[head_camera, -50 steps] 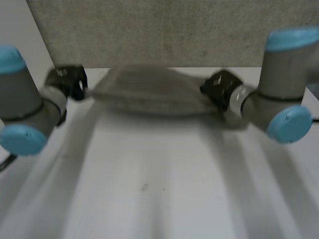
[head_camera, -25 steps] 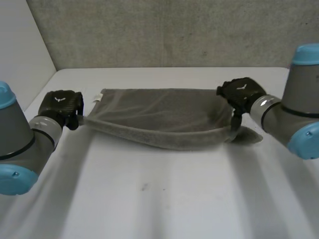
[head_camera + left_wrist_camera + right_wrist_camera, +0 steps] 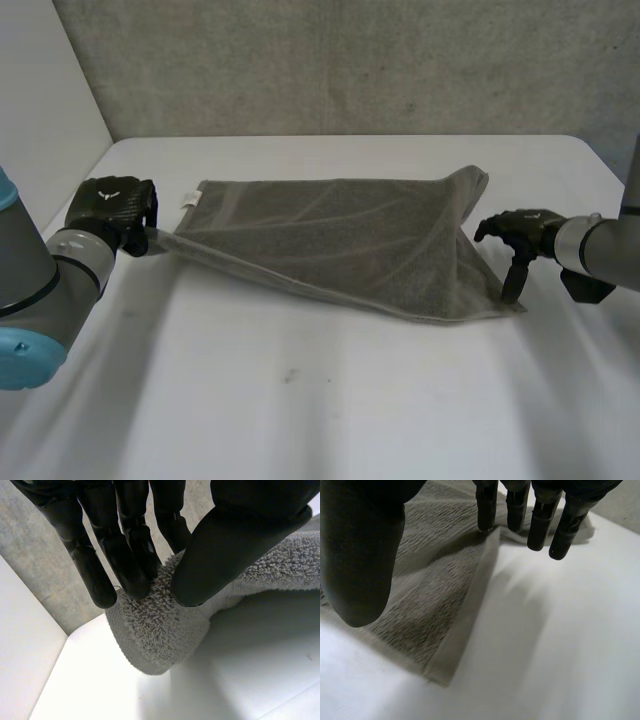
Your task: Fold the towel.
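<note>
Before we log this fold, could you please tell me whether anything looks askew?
The grey terry towel lies skewed on the white table, its near edge running diagonally; the left hand pinches one corner, the right hand is open.

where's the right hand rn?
Head view, right side: the right hand is open beside the towel, at its right edge near the front corner, holding nothing.

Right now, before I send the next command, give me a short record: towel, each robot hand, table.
towel: grey, lying across the table, apparently doubled over, edges not aligned
left robot hand: shut on the towel's left corner, pinched between fingers and thumb
right robot hand: open, fingers straight, beside the towel's right edge, holding nothing
table: white
</note>
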`<act>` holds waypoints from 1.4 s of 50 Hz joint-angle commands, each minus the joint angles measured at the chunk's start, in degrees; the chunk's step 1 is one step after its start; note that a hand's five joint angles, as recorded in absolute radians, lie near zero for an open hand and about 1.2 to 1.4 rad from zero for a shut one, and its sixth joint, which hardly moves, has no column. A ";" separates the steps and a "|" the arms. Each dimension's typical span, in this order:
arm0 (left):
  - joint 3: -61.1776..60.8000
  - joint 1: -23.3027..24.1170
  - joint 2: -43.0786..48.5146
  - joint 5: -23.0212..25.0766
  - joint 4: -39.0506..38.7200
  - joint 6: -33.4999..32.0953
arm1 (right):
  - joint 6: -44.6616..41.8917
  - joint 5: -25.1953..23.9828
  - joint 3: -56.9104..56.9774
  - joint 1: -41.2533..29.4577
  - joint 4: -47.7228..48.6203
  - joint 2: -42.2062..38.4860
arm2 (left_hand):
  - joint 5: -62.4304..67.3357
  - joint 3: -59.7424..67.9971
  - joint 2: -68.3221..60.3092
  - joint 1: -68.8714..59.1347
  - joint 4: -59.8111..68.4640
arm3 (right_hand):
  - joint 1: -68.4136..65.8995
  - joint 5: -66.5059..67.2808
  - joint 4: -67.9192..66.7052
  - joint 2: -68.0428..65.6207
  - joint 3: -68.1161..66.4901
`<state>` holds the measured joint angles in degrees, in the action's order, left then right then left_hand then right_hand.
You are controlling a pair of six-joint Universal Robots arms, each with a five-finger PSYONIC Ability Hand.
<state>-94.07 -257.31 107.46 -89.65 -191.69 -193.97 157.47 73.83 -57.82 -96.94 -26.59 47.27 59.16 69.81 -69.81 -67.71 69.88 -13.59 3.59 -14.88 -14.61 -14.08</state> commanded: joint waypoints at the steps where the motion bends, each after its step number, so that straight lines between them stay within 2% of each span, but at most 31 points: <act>1: -0.50 -0.03 0.11 0.00 -1.06 0.00 | -0.41 -4.12 -10.97 1.40 5.66 4.23 | 10.84 10.19 -10.19 -12.29 10.12 | 1.66 -1.66 2.94 2.67 2.14; 7: -0.59 0.06 0.11 0.00 -1.15 0.00 | -1.11 -4.48 -19.77 1.32 14.18 6.96 | 10.84 10.19 -10.19 -12.29 10.12 | 0.48 -0.48 1.77 1.50 0.97; 14: -0.59 0.06 0.29 0.00 -1.15 0.00 | -3.58 -4.22 -22.42 0.79 17.71 6.43 | 10.84 10.19 -10.19 -12.29 10.12 | -1.20 1.20 0.08 -0.19 -0.72; 25: -1.29 0.06 0.29 0.00 -1.76 0.00 | -4.46 -4.13 -23.12 0.09 24.31 4.58 | 10.84 10.19 -10.19 -12.29 10.12 | -19.37 19.37 -18.08 -18.35 -18.88; 27: -1.38 0.06 0.29 0.00 -1.94 0.09 | -4.46 -4.13 -22.86 0.00 24.92 4.06 | 10.84 10.19 -10.19 -12.29 10.12 | -32.91 32.91 -31.62 -31.90 -32.43; 28: -1.38 0.06 0.29 0.00 -1.94 0.09 | -4.46 -4.13 -22.86 0.00 24.92 4.06 | 10.84 10.19 -10.19 -12.29 10.12 | -32.99 32.99 -31.71 -31.98 -32.51; 30: -1.38 0.06 0.29 0.00 -1.94 0.00 | -4.28 -4.04 -22.51 0.00 25.53 4.14 | 10.84 10.19 -10.19 -12.29 10.12 | -57.08 57.08 -55.79 -56.06 -56.59; 31: -1.38 0.06 0.29 0.00 -1.94 0.00 | -4.28 -4.04 -22.51 0.00 25.54 4.15 | 10.84 10.19 -10.19 -12.29 10.12 | -57.22 57.21 -55.93 -56.20 -56.73; 32: -1.46 0.06 0.29 0.00 -1.85 0.00 | -3.76 -3.95 -22.42 0.00 25.97 4.67 | 10.84 10.19 -10.19 -12.29 10.12 | -66.32 66.31 -65.03 -65.30 -65.83; 39: -2.17 -0.03 -0.32 0.09 -1.85 -0.09 | -3.23 -3.69 -23.48 0.70 27.56 12.14 | 10.84 10.19 -10.19 -12.29 10.12 | -66.41 66.41 -65.12 -65.39 -65.92; 43: -2.69 0.67 -0.85 0.09 -1.15 -0.61 | -3.92 -3.25 -24.70 1.40 27.29 19.24 | 10.84 10.19 -10.19 -12.29 10.12 | -66.41 66.41 -65.12 -65.39 -65.92; 45: -4.09 1.02 -4.08 0.00 -0.36 -2.19 | -5.15 -3.34 -25.41 3.68 26.07 23.98 | 10.84 10.19 -10.19 -12.29 10.12 | -66.41 66.41 -65.12 -65.39 -65.92; 48: -5.51 1.02 -6.39 0.00 0.26 -3.87 | -6.65 -3.43 -26.02 5.01 24.31 26.21 | 10.84 10.19 -10.19 -12.29 10.12 | -66.41 66.41 -65.12 -65.39 -65.92; 50: -8.74 1.11 -10.85 0.00 1.66 -8.50 | -12.25 -3.51 -28.12 7.19 18.80 31.36 | 10.84 10.19 -10.19 -12.29 10.12 | -66.41 66.41 -65.12 -65.39 -65.92; 51: -8.76 1.11 -10.87 0.00 1.67 -8.53 | -12.28 -3.51 -28.13 7.20 18.77 31.39 | 10.84 10.19 -10.19 -12.29 10.12 | -66.41 66.41 -65.12 -65.39 -65.92; 54: -14.63 1.11 -17.97 0.00 4.55 -16.58 | -25.85 -3.43 -32.60 10.79 10.09 37.70 | 10.84 10.19 -10.19 -12.29 10.12 | -66.41 66.41 -65.12 -65.39 -65.92; 55: -14.65 1.11 -17.99 0.00 4.57 -16.61 | -25.90 -3.43 -32.62 10.81 10.07 37.72 | 10.84 10.19 -10.19 -12.29 10.12 | -66.41 66.41 -65.12 -65.39 -65.92; 57: -18.76 1.11 -22.80 0.00 6.58 -21.25 | -33.60 -3.25 -35.76 12.56 5.69 40.95 | 10.84 10.19 -10.19 -12.29 10.12 | -66.41 66.41 -65.12 -65.39 -65.92; 62: -22.81 1.11 -27.56 0.09 8.34 -25.22 | -39.07 -3.60 -39.29 13.71 1.46 44.22 | 10.84 10.19 -10.19 -12.29 10.12 | -66.41 66.41 -65.12 -65.39 -65.92; 70: -22.73 1.38 -26.60 0.44 7.20 -25.14 | -38.21 -4.83 -40.00 12.83 3.04 42.64 | 10.84 10.19 -10.19 -12.29 10.12 | -66.41 66.41 -65.12 -65.39 -65.92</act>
<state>-117.72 -256.12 79.40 -89.53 -183.39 -219.70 117.91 69.59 -97.81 -83.29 -25.60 91.82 59.16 69.81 -69.81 -67.71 69.88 -75.93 67.39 -76.76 -76.65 -76.08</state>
